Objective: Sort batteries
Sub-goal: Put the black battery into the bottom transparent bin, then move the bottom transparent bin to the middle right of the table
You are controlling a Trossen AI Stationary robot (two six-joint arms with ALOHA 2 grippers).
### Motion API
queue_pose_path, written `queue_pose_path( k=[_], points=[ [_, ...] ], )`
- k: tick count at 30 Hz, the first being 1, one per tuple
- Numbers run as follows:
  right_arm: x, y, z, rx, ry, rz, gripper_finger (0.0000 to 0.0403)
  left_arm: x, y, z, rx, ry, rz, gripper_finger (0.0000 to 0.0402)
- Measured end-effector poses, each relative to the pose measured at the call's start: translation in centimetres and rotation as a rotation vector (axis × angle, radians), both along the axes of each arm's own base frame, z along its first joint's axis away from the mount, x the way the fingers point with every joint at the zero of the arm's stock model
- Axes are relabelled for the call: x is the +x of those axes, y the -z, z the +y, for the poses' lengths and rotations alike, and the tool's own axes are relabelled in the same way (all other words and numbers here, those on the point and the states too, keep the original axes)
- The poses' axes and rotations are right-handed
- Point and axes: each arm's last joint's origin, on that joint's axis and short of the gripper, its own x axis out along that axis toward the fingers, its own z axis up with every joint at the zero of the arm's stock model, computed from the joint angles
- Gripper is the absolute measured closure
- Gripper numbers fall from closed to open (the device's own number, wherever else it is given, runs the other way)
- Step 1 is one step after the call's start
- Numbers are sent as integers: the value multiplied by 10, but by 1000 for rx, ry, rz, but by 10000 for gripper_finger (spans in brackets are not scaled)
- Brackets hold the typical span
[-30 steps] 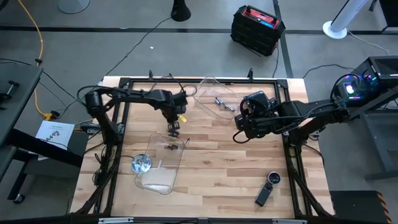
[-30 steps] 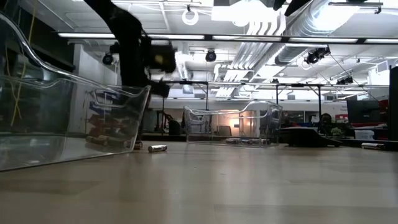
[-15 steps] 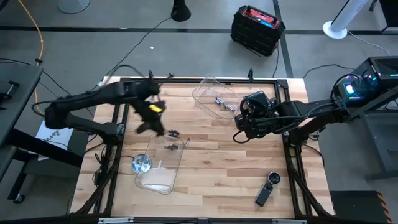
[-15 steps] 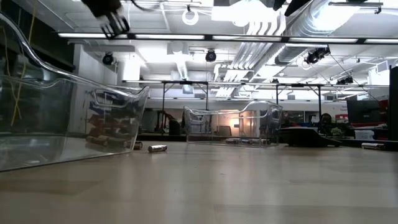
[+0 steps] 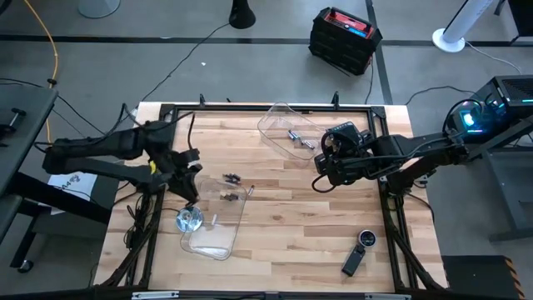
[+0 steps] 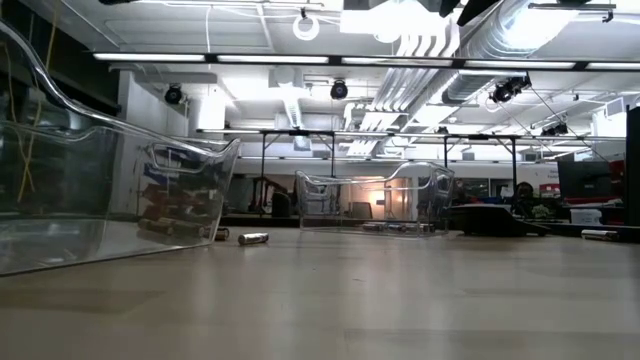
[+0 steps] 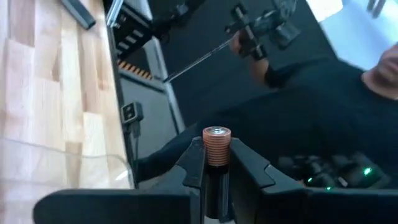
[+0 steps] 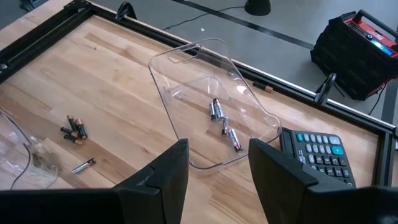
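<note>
On the wooden table [image 5: 291,217], left pincer [image 7: 216,163] clamps a battery [image 7: 216,144]; right pincer [image 8: 217,163] gapes empty.

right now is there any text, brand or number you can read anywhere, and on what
None can be read.
Calculator beside the far clear tray: keys carry marks, too small to read.
Paper sheet off the table's left edge: print too small.
Battery gripped in the left claw: ribbed copper end, no label visible.
Red-topped black case on the floor: nothing legible.

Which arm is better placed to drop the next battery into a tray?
Left. The left gripper already clamps a battery and hovers beside the near clear tray. The right gripper is open and empty.
</note>
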Motion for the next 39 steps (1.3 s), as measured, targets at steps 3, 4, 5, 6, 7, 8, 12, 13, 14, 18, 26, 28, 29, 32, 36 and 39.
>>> queue_pose_path(
  k=[3, 4, 5, 6, 7, 8, 12, 13, 14, 18, 26, 28, 29, 32, 36, 39],
  points=[
    [0, 0, 0, 0, 0, 0, 242, 3, 11, -4, -33, -30, 25, 366],
    [0, 0, 0, 0, 0, 0, 242, 3, 15, -5, -42, -42, 49, 363],
    [0, 0, 0, 0, 0, 0, 242, 4, 21, -6, -51, -52, 86, 359],
    [0, 0, 0, 0, 0, 0, 242, 4, 27, -7, -60, -62, 134, 355],
    [0, 0, 0, 0, 0, 0, 242, 4, 33, -8, -62, -65, 181, 349],
    [0, 0, 0, 0, 0, 0, 242, 5, 38, -9, -57, -73, 225, 344],
    [0, 0, 0, 0, 0, 0, 242, 6, 52, -12, 9, -110, 304, 314],
    [0, 0, 0, 0, 0, 0, 242, 7, 53, -12, 31, -124, 305, 305],
    [0, 0, 0, 0, 0, 0, 242, 8, 55, -12, 51, -139, 307, 297],
    [0, 0, 0, 0, 0, 0, 242, 13, 58, -10, 122, -206, 285, 264],
    [19, -3, 6, 46, -116, -111, 242, 19, 71, -9, 275, -167, 287, 237],
    [36, 1, 9, 94, -264, -172, 245, 17, 75, -9, 316, -144, 306, 244],
    [46, 5, 11, 126, -341, -216, 248, 15, 76, -9, 332, -135, 316, 250],
    [75, 24, 10, 205, -509, -383, 264, 11, 76, -9, 368, -119, 351, 273],
    [107, 64, -4, 320, -574, -489, 292, 5, 57, -8, 507, -145, 389, 316],
    [131, 89, -7, 377, -627, -511, 353, 0, 37, -8, 625, -187, 378, 375]
  ],
)
